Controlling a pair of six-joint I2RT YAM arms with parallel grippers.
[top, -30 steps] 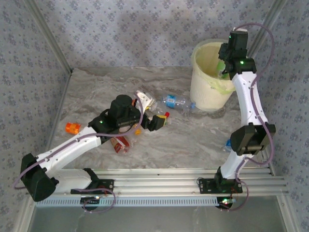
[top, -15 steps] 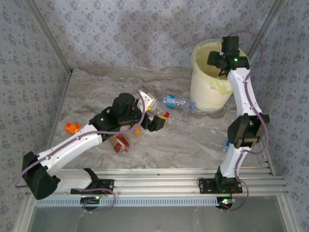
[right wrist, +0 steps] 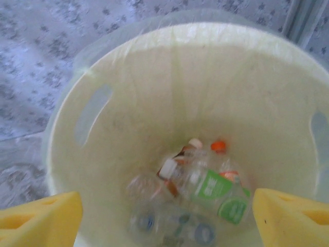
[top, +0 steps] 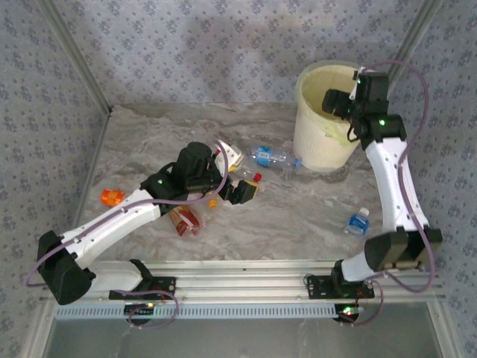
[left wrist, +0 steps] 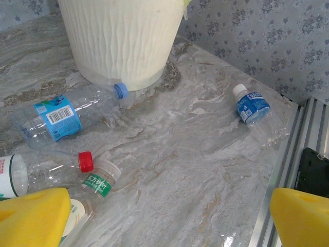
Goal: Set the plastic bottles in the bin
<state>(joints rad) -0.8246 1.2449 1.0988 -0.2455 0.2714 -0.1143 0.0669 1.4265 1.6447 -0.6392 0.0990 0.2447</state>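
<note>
Hovering above the bin (right wrist: 67,118), my right claw (right wrist: 164,221) stands spread wide, holding nothing — the plastic bottles (right wrist: 205,190) lie heaped at the bin's bottom, straight below me, well apart from my claw.

The bin (top: 317,145) stands upright at the far right of the bench (top: 298,216). It is cream-white and ribbed, with a pale yellow-green liner (top: 337,136) folded over its rim. Looking down into it, I see a heap of bottles (right wrist: 205,190) on the bottom, a green-labelled one uppermost. Outside, a clear bottle with a blue label (left wrist: 56,117) lies on its side, its blue cap touching the bin's foot. Beside it lie a red-capped bottle (left wrist: 51,170) and a green-labelled bottle (left wrist: 97,183). A small blue-labelled bottle (top: 358,222) lies apart on my right. An orange bottle (top: 112,197) and a red-labelled bottle (top: 185,220) lie on my left.
</note>
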